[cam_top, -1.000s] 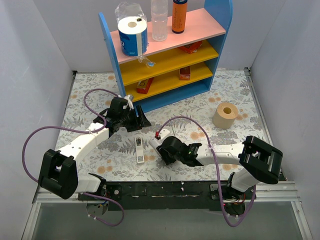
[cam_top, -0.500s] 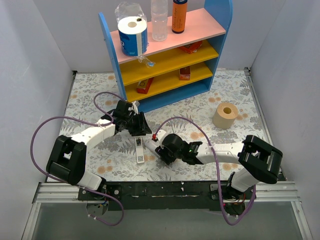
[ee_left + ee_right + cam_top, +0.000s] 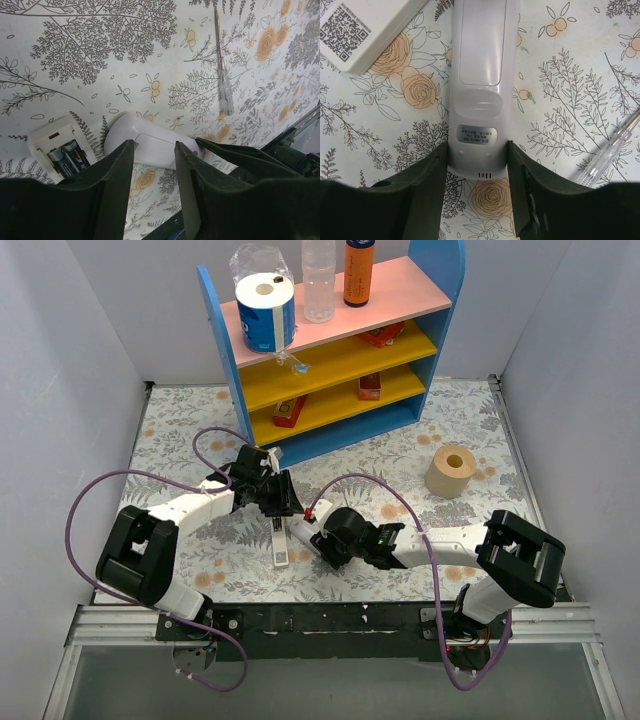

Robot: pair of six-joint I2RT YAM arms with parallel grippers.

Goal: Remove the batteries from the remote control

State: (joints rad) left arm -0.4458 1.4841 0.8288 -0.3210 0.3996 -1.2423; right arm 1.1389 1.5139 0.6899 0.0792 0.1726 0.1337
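Note:
Two white remotes lie side by side on the floral table. The flat one (image 3: 279, 543) has its compartment open, showing two dark batteries (image 3: 70, 155) in the left wrist view; its QR label end (image 3: 355, 25) shows in the right wrist view. My right gripper (image 3: 477, 160) is shut on the end of the rounded remote (image 3: 480, 75), back side up, and both fingers touch its sides. It shows in the top view (image 3: 312, 538) too. My left gripper (image 3: 154, 150) is open and empty, its jaws just above the rounded remote's other end (image 3: 150, 145), right of the batteries.
A thin grey pen-like stick (image 3: 223, 75) lies on the table beyond the remotes and shows in the right wrist view (image 3: 610, 155). A blue and yellow shelf (image 3: 330, 350) stands at the back. A cardboard roll (image 3: 452, 471) sits at the right.
My left arm has come down closer to the remotes. My right gripper has shifted slightly left on the rounded remote.

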